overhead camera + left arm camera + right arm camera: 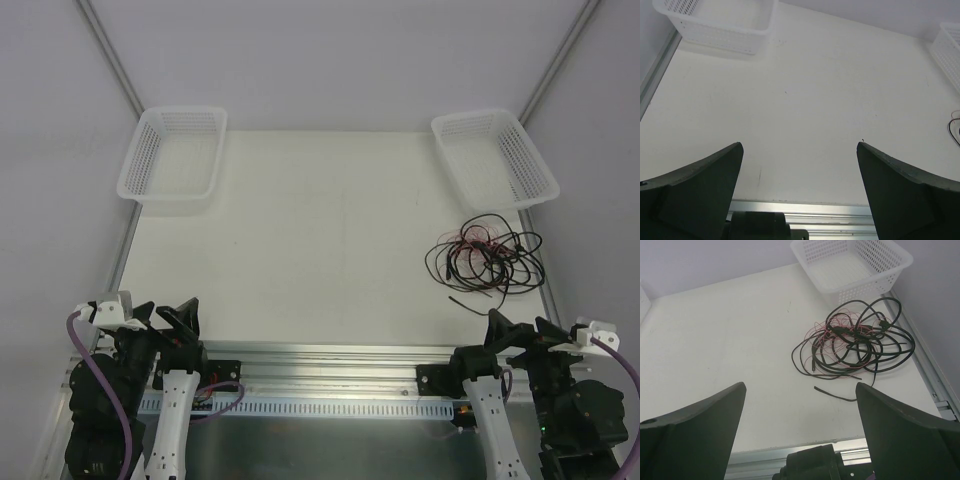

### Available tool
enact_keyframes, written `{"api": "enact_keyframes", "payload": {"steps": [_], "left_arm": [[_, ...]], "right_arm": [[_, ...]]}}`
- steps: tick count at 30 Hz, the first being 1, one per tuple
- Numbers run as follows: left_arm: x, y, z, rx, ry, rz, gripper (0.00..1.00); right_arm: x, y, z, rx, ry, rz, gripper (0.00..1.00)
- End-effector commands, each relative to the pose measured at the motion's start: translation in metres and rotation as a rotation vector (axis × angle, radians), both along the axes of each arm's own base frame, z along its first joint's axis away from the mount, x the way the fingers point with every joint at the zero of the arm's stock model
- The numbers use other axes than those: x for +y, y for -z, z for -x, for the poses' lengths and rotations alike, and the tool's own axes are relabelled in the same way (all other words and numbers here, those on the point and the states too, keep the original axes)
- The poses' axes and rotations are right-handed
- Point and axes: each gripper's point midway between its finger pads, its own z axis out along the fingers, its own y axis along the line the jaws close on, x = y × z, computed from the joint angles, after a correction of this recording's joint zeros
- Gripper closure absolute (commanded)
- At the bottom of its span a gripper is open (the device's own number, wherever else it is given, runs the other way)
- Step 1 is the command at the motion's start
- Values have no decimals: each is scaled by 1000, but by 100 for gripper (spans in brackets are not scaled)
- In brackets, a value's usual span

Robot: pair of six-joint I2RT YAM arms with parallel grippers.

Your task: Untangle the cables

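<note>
My left gripper (799, 146) and right gripper (800, 386) both spread wide, nothing in them, parked at bottom of top view. Cables (487, 258) lie in one tangled heap on table (300, 230), right side of frame, just below the right basket (495, 155), clear of my fingers.

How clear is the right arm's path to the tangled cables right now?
Likely yes: the cables lie on the table ahead of the right tool, whose jaws stand open, with nothing between them. The basket sits beyond the tangle.
</note>
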Motion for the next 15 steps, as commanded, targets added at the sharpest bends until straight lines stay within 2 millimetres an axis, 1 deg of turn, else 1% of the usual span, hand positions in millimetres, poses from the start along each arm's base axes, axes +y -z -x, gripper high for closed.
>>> {"api": "enact_keyframes", "payload": {"steps": [1,4,7,8,9,11,12,13,14,15], "left_arm": [[-3,-10,29,-189,13,1,1],[-3,-10,28,-187,11,2,1],[0,-9,27,-183,-9,14,1],[0,-10,27,-184,-11,17,1],[-1,-10,27,-182,-8,20,1],[-3,-9,24,-174,-1,42,1],[-3,-9,23,-169,-2,56,1],[-5,-8,21,-157,0,81,1],[-5,-5,16,-128,-6,93,1],[-4,-3,12,-108,-16,110,1]], "right_arm": [[-7,-4,27,-159,28,-46,3],[-5,-5,25,-147,28,-69,3],[2,-2,17,-89,-2,-77,3],[2,-1,11,-57,1,-73,3],[4,0,8,-35,8,-119,3],[6,5,3,8,15,-134,3],[7,8,-6,56,18,-140,3],[9,9,-10,70,19,-156,3],[11,8,-15,75,18,-167,3],[15,11,-23,104,3,-169,3]]}}
